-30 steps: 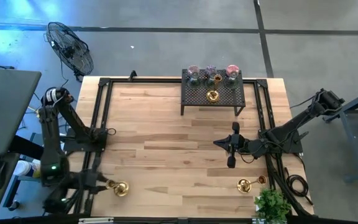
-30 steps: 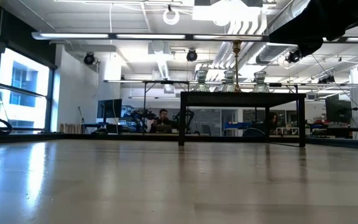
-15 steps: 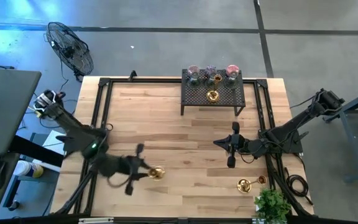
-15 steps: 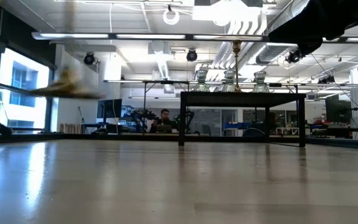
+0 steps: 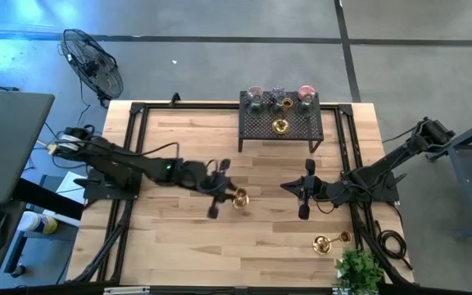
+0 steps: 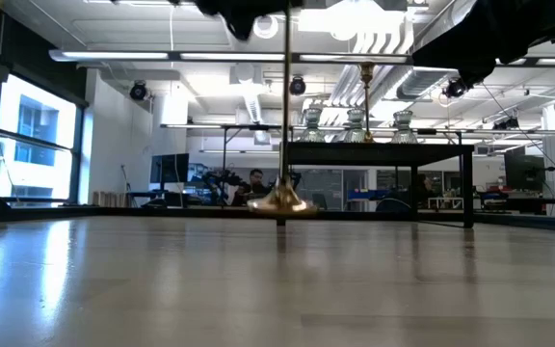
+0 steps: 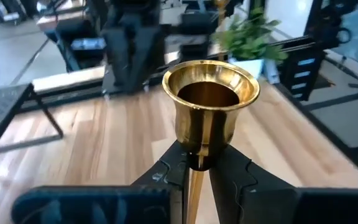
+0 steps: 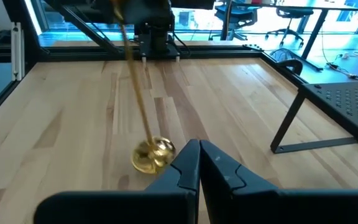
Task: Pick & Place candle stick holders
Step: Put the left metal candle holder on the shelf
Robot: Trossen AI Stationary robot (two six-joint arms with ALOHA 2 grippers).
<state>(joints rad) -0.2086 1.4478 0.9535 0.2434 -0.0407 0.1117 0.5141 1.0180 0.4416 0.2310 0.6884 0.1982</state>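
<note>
My left gripper (image 5: pixel 231 195) is over the table's middle, shut on a shiny brass candle stick holder (image 5: pixel 238 198) with a round base (image 6: pixel 282 202) and a slim stem. My right gripper (image 5: pixel 286 189) is shut and empty, a little to the right of the holder, with its fingers (image 8: pixel 191 163) pointing at it. A second brass holder (image 5: pixel 324 242) stands on the table near the front right. Pink (image 5: pixel 306 95) and purple (image 5: pixel 278 94) glass cups and one brass holder (image 5: pixel 280 125) stand on the black perforated rack (image 5: pixel 301 129). My left gripper pinches the holder's slim stem (image 7: pixel 196 169) between its two fingers, just below the brass cup (image 7: pixel 210 99). The fingers come from the table's left side and lie across the stem. The holder hangs about upright, its round base (image 8: pixel 153 154) lowest and clear of the table.
The rack stands at the table's far edge, right of the middle. A small green plant (image 5: pixel 357 270) sits at the front right corner. A black frame (image 5: pixel 133 147) runs along the table's edges. A fan (image 5: pixel 93 64) stands beyond the far left corner.
My left gripper has swung from the table's near left corner toward the right and far edges, to the table's middle. It has stayed shut on the brass holder, which has travelled with it and now hangs upright beside my right gripper.
</note>
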